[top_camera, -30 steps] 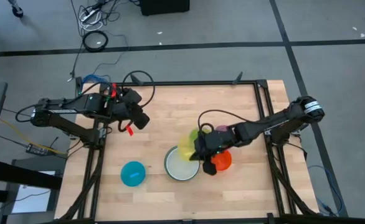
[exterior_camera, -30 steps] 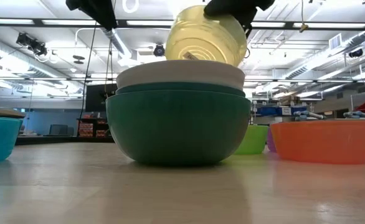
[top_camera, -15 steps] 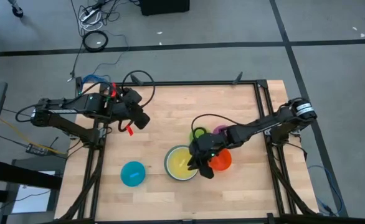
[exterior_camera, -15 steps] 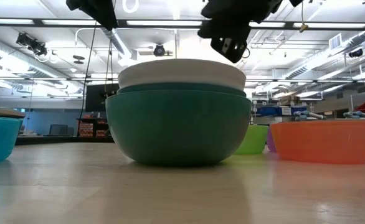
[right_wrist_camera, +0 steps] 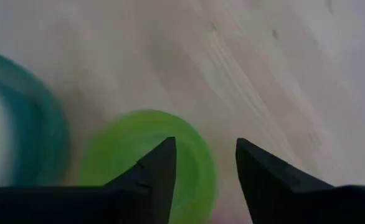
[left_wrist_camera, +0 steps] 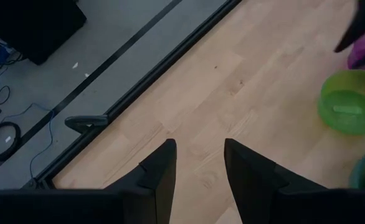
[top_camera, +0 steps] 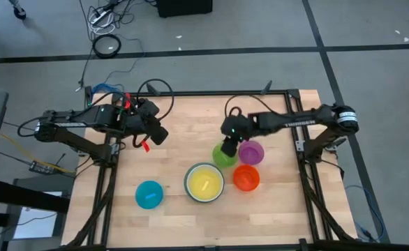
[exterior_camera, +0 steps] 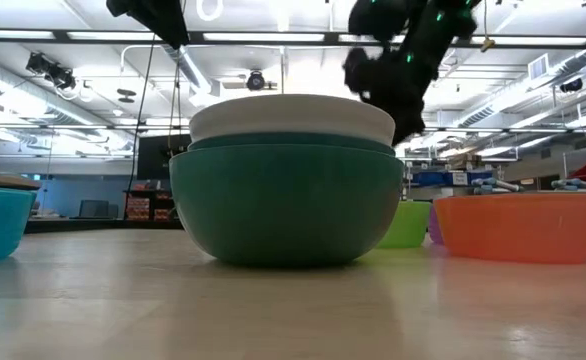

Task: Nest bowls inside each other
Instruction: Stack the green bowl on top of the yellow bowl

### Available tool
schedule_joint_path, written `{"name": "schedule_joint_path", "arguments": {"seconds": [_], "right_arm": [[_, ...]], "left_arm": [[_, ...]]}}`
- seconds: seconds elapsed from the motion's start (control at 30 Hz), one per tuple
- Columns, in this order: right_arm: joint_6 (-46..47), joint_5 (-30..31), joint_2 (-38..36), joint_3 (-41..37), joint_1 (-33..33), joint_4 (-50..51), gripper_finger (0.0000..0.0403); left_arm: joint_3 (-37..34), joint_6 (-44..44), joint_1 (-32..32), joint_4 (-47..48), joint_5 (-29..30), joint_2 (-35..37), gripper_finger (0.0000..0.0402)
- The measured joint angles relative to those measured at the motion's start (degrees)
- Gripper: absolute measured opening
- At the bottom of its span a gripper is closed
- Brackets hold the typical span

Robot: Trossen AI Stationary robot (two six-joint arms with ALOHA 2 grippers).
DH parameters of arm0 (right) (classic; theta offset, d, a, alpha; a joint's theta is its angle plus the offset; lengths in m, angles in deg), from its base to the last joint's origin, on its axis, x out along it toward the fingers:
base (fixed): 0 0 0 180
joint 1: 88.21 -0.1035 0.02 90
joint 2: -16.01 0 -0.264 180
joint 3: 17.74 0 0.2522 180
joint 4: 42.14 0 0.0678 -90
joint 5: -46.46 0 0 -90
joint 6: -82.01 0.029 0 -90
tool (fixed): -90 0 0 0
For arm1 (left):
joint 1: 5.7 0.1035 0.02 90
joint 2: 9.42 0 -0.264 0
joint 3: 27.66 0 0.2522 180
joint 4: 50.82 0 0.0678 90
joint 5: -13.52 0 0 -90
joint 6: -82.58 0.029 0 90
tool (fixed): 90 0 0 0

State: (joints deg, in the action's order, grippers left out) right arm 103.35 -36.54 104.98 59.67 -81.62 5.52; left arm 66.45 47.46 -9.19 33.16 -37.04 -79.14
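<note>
My right arm hung over the lime bowl, the yellow one nested.

My right gripper [top_camera: 228,148] reached in from the right, jaws apart and empty above the smooth lime bowl [top_camera: 223,156]. The round yellow bowl [top_camera: 204,183] sat inside the white bowl [exterior_camera: 291,117] and teal bowl [exterior_camera: 287,204] stack at the near middle of the wooden table [top_camera: 190,118]. My left gripper [top_camera: 157,135] waited far left, jaws apart.
</note>
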Motion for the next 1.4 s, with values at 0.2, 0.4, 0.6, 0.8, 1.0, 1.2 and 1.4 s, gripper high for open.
{"name": "schedule_joint_path", "arguments": {"seconds": [0.2,0.4,0.6,0.8,1.0,1.2,1.4], "right_arm": [[-0.52,-10.46,3.38,-0.01,6.49,0.17,0.0182],[-1.66,-12.2,4.61,-0.01,6.21,1.42,0.0189],[-2.13,-9.5,5.42,0.01,3.82,3.66,0.0189],[-2.51,-6.63,8.5,0.01,2.3,4.63,0.0189],[-4.45,-6.07,13.32,0.01,2.01,2.86,0.0185],[-8.03,-5.89,13.86,0.01,2.78,2.33,0.0092],[-10.91,-4.45,11.88,0.93,4.5,3.77,0.0005]], "left_arm": [[0.0,0.09,0.0,0.02,0.0,0.0,0.0144],[0.0,0.13,0.0,0.24,0.0,0.0,0.0144],[0.0,0.31,0.0,0.22,0.01,0.0,0.0144],[0.0,0.35,0.0,0.24,0.02,-0.02,0.0144],[0.0,0.35,0.0,0.28,0.07,-0.02,0.0144],[0.0,0.37,0.0,0.46,0.07,-0.02,0.0144],[0.0,0.37,0.0,0.4,0.07,-0.02,0.0144]]}}
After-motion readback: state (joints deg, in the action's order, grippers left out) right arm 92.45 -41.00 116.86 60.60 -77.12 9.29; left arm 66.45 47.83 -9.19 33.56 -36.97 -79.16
